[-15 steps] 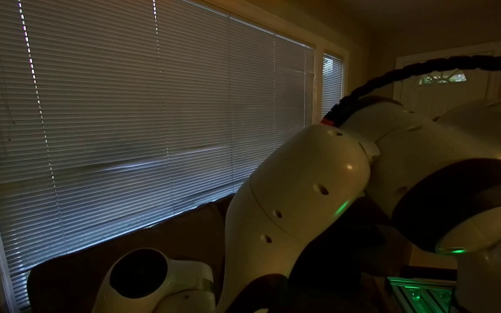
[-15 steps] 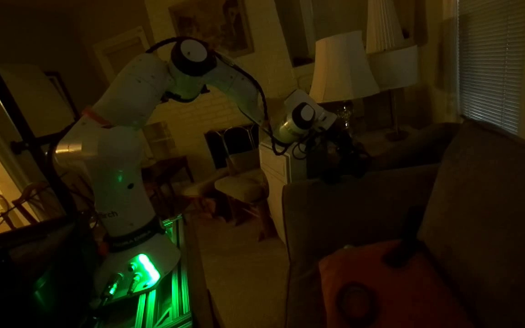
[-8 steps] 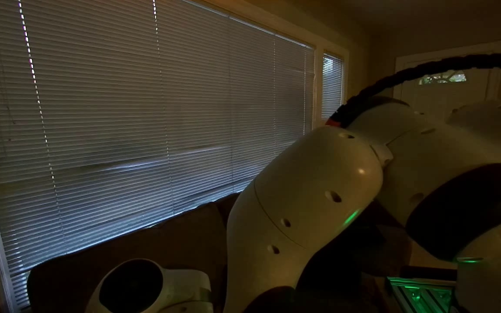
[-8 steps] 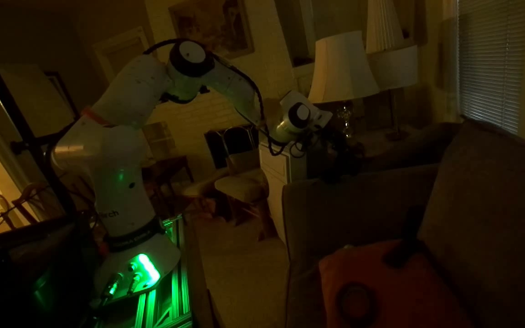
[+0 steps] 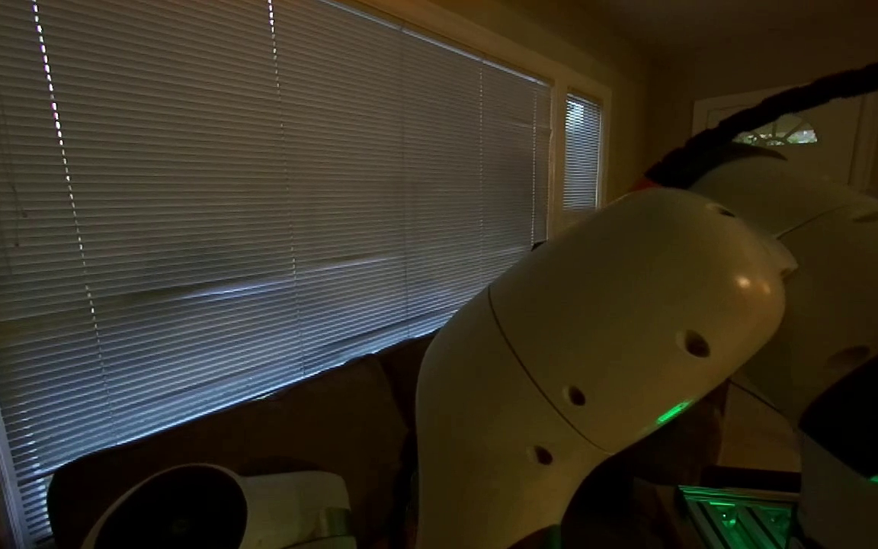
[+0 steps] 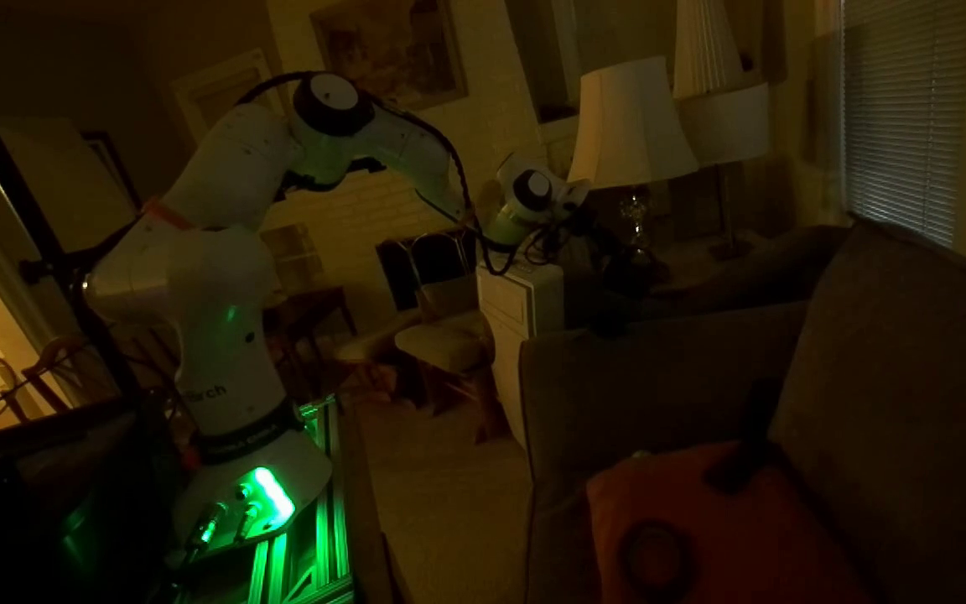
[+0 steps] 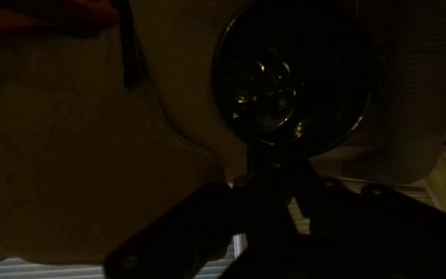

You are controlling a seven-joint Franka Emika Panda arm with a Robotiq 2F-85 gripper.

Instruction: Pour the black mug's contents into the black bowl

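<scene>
We're holding the mug (image 7: 329, 83) aloft near the sofa (image 6: 659, 386), fingers (image 7: 207, 209) apparently pinching it, and aren't pouring yet. Next we're needing to reach what is probably the bowl (image 6: 682, 560), on the cushion (image 6: 743, 528) near its edge, before tipping.

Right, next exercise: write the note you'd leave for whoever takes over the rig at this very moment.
Hand: appears shut on the black mug; very dark, so check the grip.
Mug: at the hand, away from the orange cushion; glints in it suggest contents.
Black bowl: probably the dark ring shape on that cushion; too dim to be sure.
Done: mug picked up, it seems.
Left: carry it over the bowl, tip it, check that it empties.
</scene>
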